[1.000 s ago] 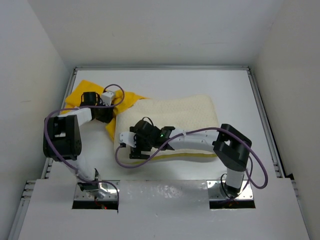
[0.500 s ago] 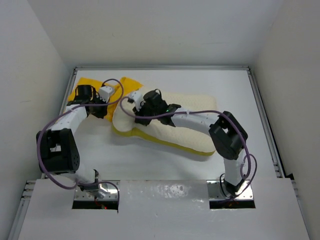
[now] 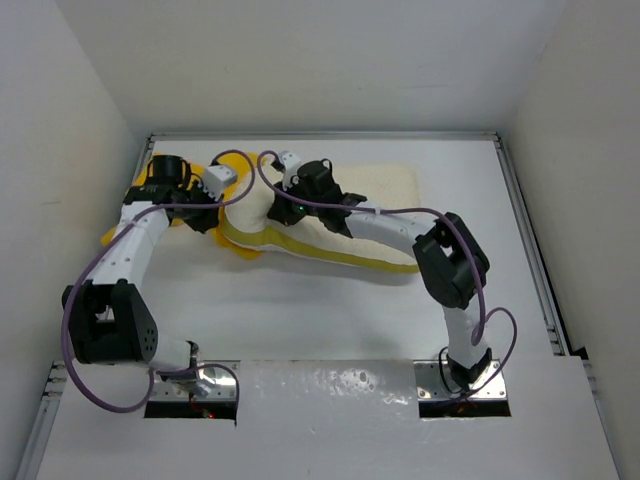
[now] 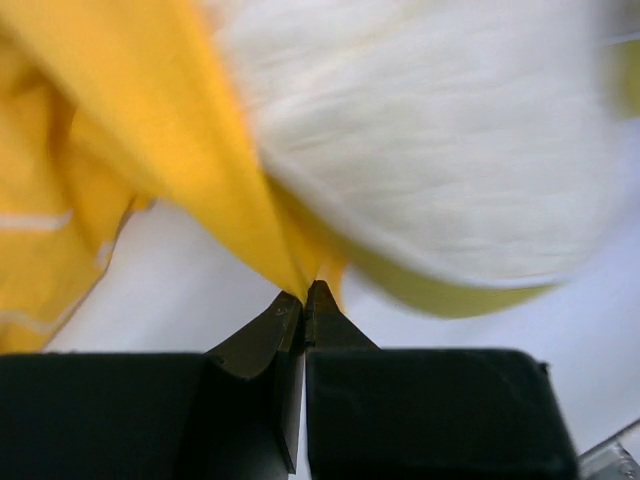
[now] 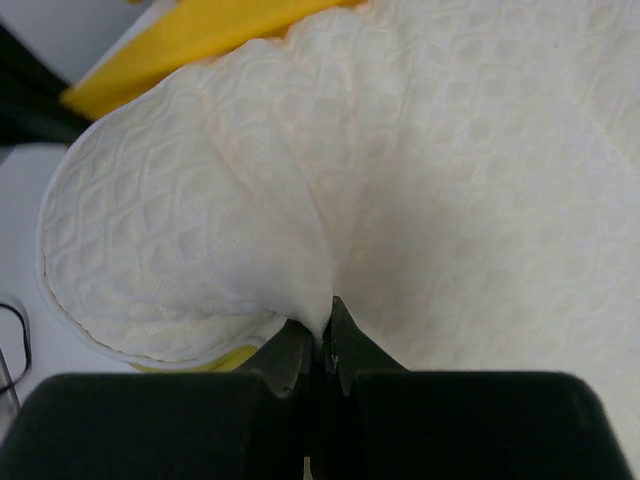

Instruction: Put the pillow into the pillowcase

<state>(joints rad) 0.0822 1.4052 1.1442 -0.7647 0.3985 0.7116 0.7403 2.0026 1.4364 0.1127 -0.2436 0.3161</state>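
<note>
The cream-white quilted pillow (image 3: 385, 205) lies across the back middle of the table, its yellow-trimmed left end bunched and raised. My right gripper (image 3: 283, 208) is shut on a pinched fold of the pillow (image 5: 480, 180) near that end, fingertips (image 5: 338, 322) closed on the fabric. The bright yellow pillowcase (image 3: 238, 164) is crumpled at the back left, right beside the pillow's left end. My left gripper (image 3: 207, 212) is shut on an edge of the pillowcase (image 4: 120, 130), which stretches up from the closed tips (image 4: 305, 296) next to the pillow (image 4: 430, 130). The pillowcase's print is hidden.
White walls enclose the table on three sides. Metal rails (image 3: 525, 230) run along the left and right edges. Purple cables (image 3: 105, 260) loop from both arms. The near half of the white tabletop (image 3: 300, 310) is bare.
Both grippers have closed. The right gripper took hold of the pillow and dragged its left end back toward the pillowcase. The left arm stretched farther back with the pillowcase.
</note>
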